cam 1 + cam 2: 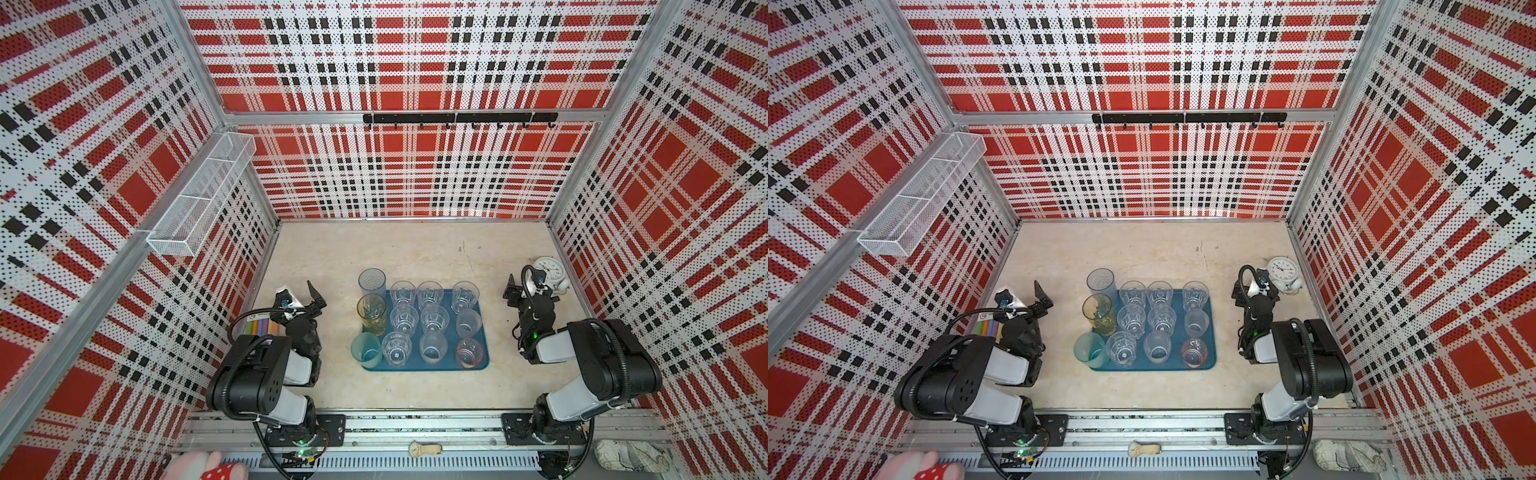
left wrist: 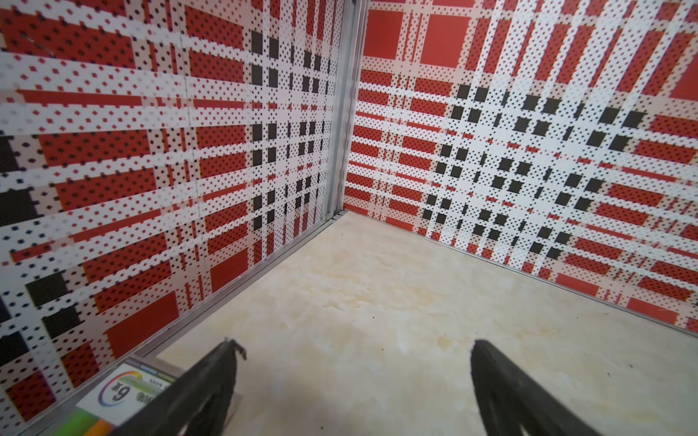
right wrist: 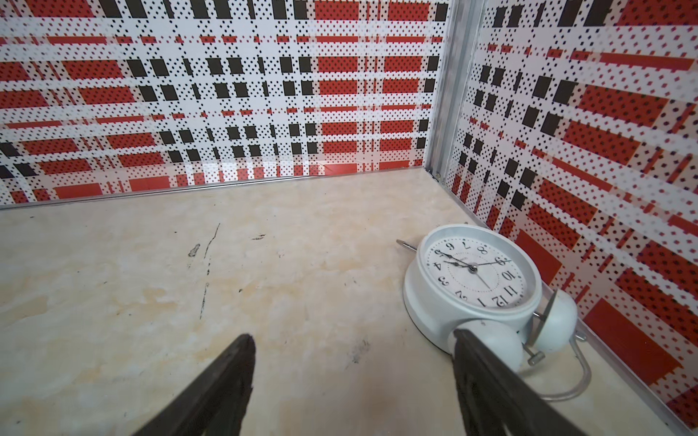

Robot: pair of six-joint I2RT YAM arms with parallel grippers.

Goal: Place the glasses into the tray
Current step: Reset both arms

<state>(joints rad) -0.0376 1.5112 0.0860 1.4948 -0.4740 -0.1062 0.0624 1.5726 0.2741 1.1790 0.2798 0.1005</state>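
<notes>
Fingers (image 2: 211, 385) of the left gripper (image 2: 355, 349) and right gripper (image 3: 353, 338) stand spread wide, grasping nothing, either side of the tray (image 1: 452, 364). Nine glasses (image 1: 434, 320) stand upright in rows on it; a grey-blue glass (image 1: 372, 282), amber glass (image 1: 372, 311) and teal glass (image 1: 365, 349) line its left edge. Right of the tray lies a clock (image 3: 472, 275), numerals 1–12 on its face. Left of it, a coloured pack's (image 2: 124, 389) label reads "6".

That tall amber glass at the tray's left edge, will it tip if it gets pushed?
Probably: the amber glass stands tall and narrow, so a push near its rim would likely topple it. Its smooth see-through wall looks slippery and breakable. A faceted clear glass stands close beside it and might get knocked.
</notes>
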